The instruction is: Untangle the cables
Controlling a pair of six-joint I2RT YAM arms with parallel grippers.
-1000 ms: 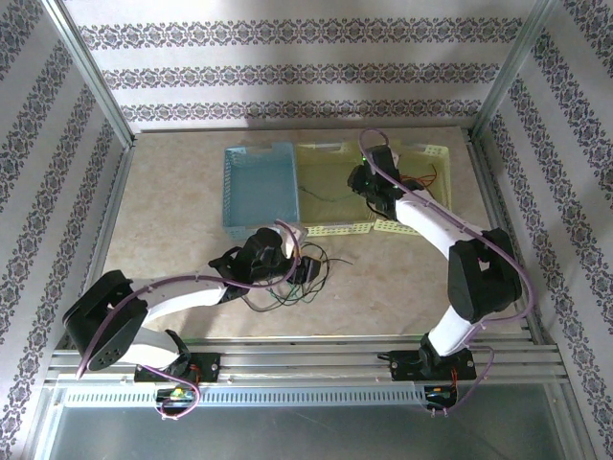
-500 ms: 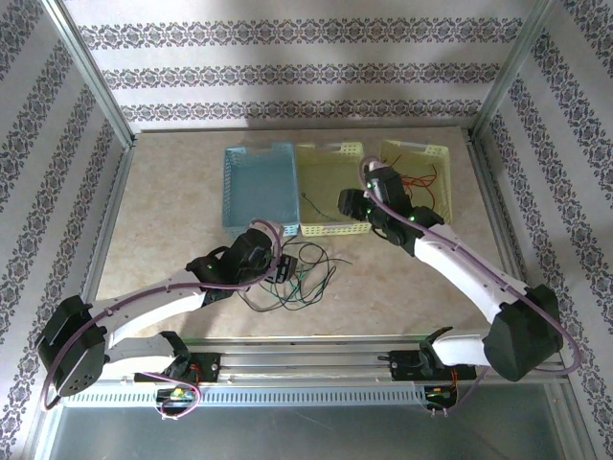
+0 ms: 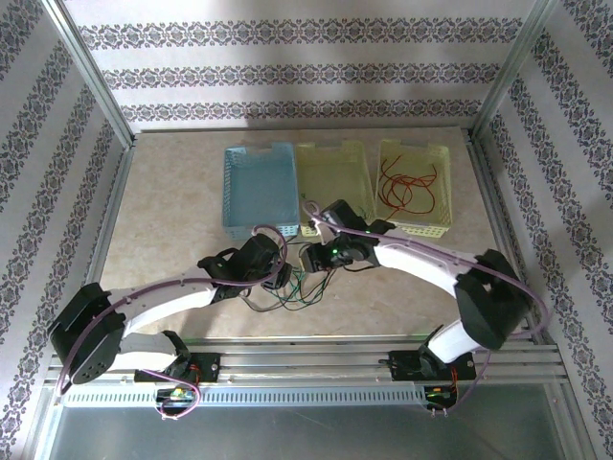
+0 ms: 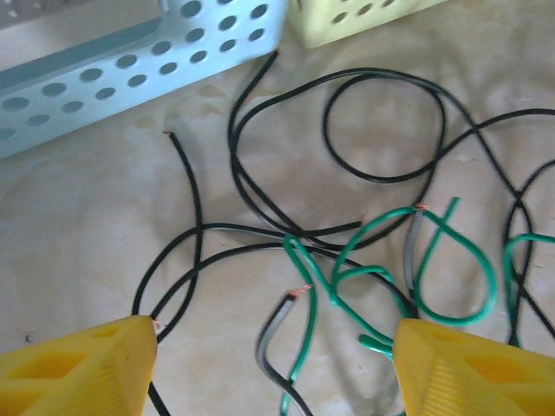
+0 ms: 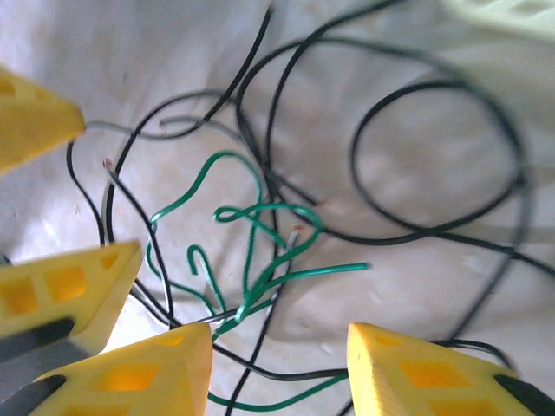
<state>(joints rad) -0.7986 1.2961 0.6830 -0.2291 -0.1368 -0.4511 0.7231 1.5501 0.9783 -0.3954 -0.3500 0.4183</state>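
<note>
Cables (image 3: 302, 286): black and green tangle on the table (image 3: 172, 192), near the blue basket (image 3: 259, 182)
Left jaws: spread wide over the tangle, grasping nothing
Right jaws: released, close opposite

Overhead; both wrists close (sharing cables (image 4: 381, 180))

Glossy plastic-sheathed cables (image 4: 338, 260) with bare copper tips — matt, mottled table (image 4: 78, 217) — smooth perforated plastic basket (image 4: 130, 69)

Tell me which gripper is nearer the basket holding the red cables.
Right. The right gripper hangs over the tangle, toward the robot and left of the basket; the left gripper is farther left, across the tangle.
</note>
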